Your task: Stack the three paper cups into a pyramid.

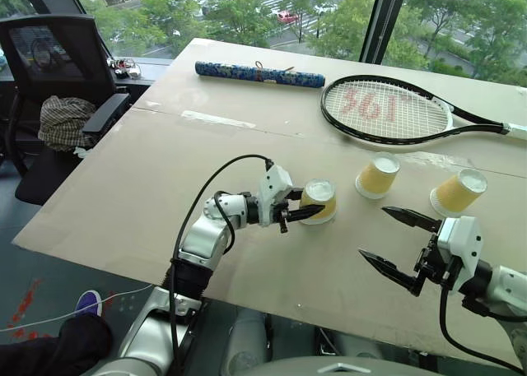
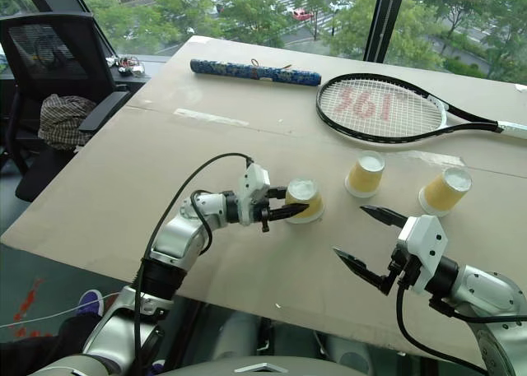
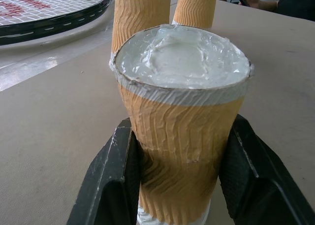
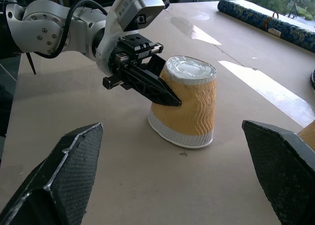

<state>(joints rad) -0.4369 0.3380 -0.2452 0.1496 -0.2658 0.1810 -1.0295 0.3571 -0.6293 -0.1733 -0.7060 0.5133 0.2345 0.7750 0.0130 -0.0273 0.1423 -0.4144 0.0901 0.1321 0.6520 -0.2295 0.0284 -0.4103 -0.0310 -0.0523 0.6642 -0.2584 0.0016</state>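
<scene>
gripping tilted cup (image 1: 319, 201), left hand (image 1: 290, 210) mid-table.

There are three paper cups: one (image 1: 319, 201) sits between the fingers of the left gripper (image 1: 301, 214), and two others (image 1: 378, 176) (image 1: 459, 192) stand beyond the right gripper (image 1: 398, 245). Farther past both grippers lie one tennis racket (image 1: 387, 109) and one blue patterned roll (image 1: 258, 74). One black chair (image 1: 58, 71) stands far off on the left gripper's side.

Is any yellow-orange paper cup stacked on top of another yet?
No: all three yellow-orange paper cups stand apart, upside down, on the brown table.
</scene>
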